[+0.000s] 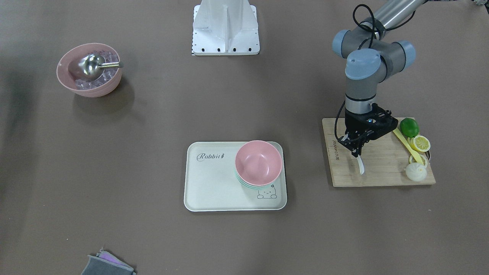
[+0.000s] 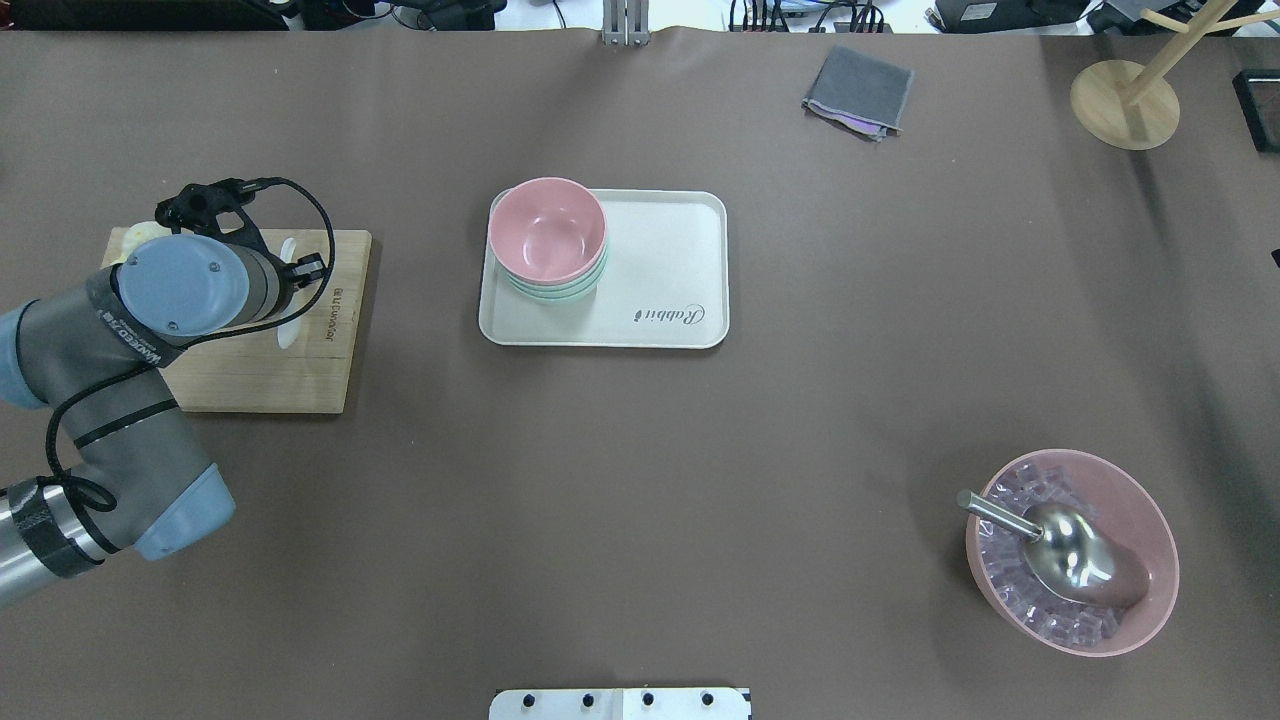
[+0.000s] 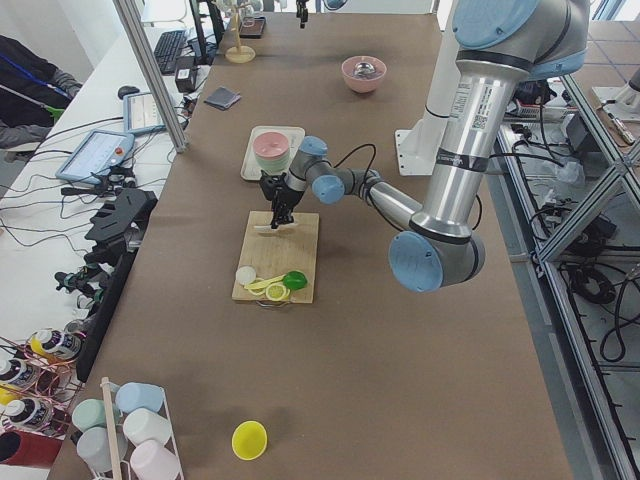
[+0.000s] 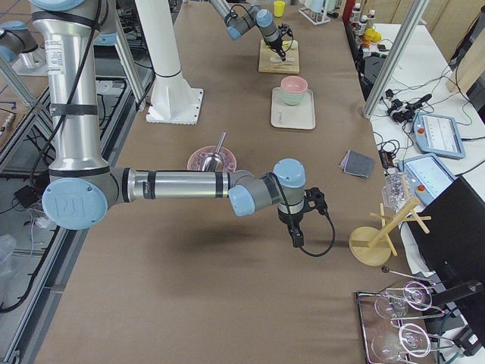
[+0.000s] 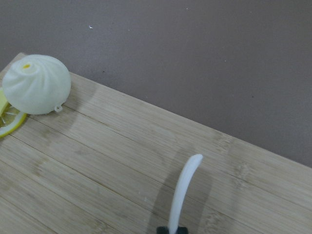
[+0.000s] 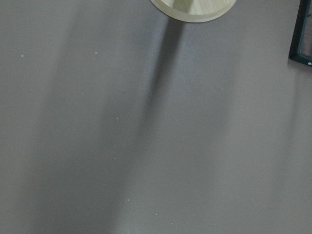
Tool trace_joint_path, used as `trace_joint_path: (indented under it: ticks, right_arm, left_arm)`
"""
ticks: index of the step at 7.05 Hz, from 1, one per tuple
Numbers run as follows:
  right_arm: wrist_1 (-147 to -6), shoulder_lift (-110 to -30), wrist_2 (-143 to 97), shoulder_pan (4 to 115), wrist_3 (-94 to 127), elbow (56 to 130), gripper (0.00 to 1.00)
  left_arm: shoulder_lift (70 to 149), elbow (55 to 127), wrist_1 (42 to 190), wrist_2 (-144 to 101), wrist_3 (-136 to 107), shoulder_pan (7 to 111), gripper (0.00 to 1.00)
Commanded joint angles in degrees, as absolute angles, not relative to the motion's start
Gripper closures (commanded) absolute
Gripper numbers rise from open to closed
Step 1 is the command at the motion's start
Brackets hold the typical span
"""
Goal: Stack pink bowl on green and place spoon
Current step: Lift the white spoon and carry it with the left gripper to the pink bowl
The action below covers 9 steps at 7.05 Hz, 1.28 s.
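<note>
Spoon [image 1: 361,165] in left gripper [image 1: 356,151] above cutting board [image 1: 382,173] — bun [image 1: 415,172], lemon [image 1: 420,143], lime [image 1: 409,127] nearby

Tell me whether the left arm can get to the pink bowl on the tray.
Probably yes. The left end effector, holding the spoon over the cutting board, has only table between it and the pink bowl, whose top is open.

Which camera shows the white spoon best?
The left wrist camera: the spoon handle is close and sharp above the cutting board, though its bowl end is cut off. The front-facing view shows it small, in the left end effector. Overhead, the arm hides most of it; side views barely show it.
</note>
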<state>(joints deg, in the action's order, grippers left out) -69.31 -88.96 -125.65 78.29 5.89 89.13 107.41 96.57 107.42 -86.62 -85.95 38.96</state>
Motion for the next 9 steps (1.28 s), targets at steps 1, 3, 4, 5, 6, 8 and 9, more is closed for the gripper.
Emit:
trace_joint_path:
  ticks: [1,3,4,5,6,8,9]
  right_arm:
    - [-69.26,-89.73,-126.12,78.40,6.15,89.12,0.00]
    - [-69.17,-92.01,-125.68,78.75,5.80,89.03,0.00]
    - [-69.08,-92.54,-125.77,79.62,5.80,89.12,0.00]
    - [-69.17,-92.72,-125.77,79.63,5.80,89.03,0.00]
    - [-69.17,-93.51,-125.77,79.72,5.80,89.03,0.00]
    - [-69.17,-95.62,-126.47,80.50,5.89,89.29,0.00]
    - [-69.17,-95.97,-126.39,80.86,5.89,89.30,0.00]
  left_arm:
    - [113.87,97.73,106.97,-86.92,-86.57,39.11,1.00]
    - [122.56,97.30,102.52,-86.84,-93.03,39.81,1.00]
    - [128.26,96.60,95.87,-86.66,-96.03,39.81,1.00]
    - [132.76,92.68,95.28,-86.49,-99.11,39.81,1.00]
    - [138.46,85.68,95.53,-85.01,-102.97,39.73,1.00]
    - [140.72,80.69,95.71,-82.97,-103.80,38.33,1.00]
    - [140.28,80.77,95.63,-82.88,-103.28,37.36,1.00]
